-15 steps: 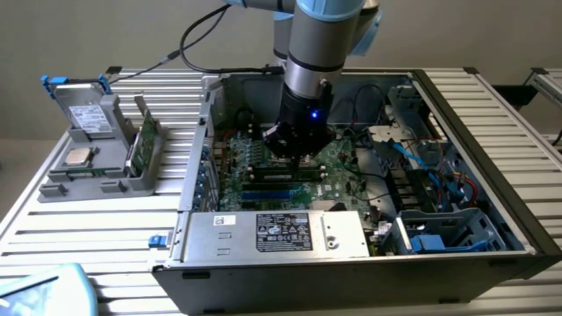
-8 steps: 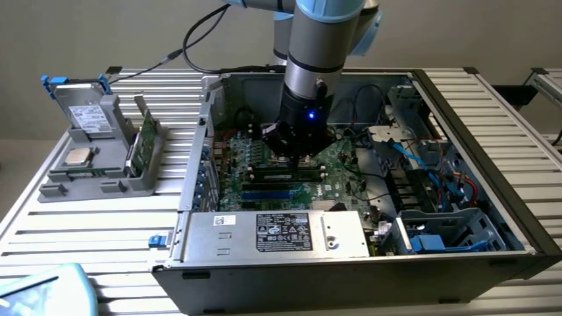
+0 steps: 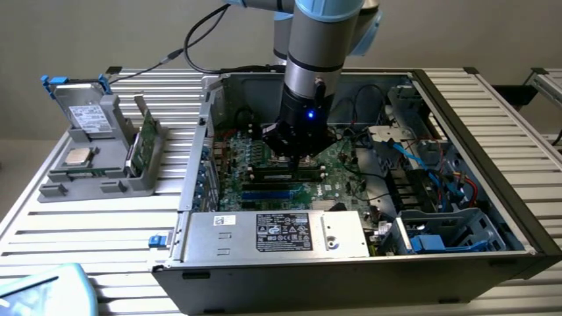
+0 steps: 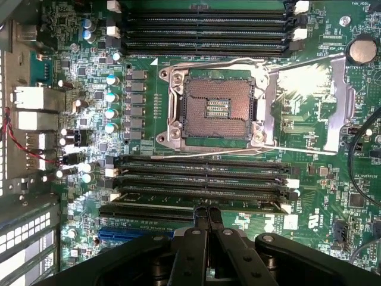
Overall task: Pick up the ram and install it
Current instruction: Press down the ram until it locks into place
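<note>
In the exterior view, the end effector [image 3: 294,158] sits in the middle of the frame. It reaches down into the open computer case [image 3: 491,197] and hangs low over the motherboard [image 3: 338,164]. In the wrist view the end effector [image 4: 208,215] is clenched, its two fingers [image 4: 200,221] pressed flat together with nothing between them.

The ram [image 3: 285,175] appears to lie directly under the fingertips, already standing in one of the long black slots just below the empty processor socket [image 4: 217,107]. In the wrist view the ram [image 4: 178,199] looks like a thin green strip in a slot with white latches at both ends. I cannot tell whether the fingertips touch its top edge or whether it is fully seated.

By its look, the stick is light and stiff but thin, so it would suffer from twisting or from a push that is off-line. Its flat faces carry chips, which makes the long top edge and the bare ends the safer places for contact.

A gray holder [image 3: 105,178] with spare cards stands on the slatted surface [image 3: 52,243] at the left of the exterior frame.
</note>
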`<state>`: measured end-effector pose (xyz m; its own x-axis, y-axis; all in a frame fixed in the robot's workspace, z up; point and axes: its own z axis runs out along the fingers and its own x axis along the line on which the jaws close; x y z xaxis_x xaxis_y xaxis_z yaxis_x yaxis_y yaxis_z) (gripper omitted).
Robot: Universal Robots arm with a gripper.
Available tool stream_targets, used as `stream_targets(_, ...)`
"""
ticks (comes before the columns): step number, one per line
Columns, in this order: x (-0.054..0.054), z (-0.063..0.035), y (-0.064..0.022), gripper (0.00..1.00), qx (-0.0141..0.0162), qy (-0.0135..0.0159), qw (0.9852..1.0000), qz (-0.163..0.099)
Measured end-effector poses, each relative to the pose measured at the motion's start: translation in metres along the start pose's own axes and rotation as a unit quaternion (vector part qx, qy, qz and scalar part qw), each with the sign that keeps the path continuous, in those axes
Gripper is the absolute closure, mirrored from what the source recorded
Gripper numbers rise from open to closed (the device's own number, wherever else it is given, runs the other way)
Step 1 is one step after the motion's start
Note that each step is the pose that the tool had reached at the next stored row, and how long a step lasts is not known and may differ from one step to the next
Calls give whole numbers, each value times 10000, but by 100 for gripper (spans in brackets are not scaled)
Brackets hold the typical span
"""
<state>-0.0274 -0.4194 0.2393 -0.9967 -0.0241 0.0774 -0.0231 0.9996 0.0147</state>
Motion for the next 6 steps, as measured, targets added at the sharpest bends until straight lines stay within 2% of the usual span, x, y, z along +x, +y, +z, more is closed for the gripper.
stream_targets(6,0,0,0,89,0,0,10000,0)
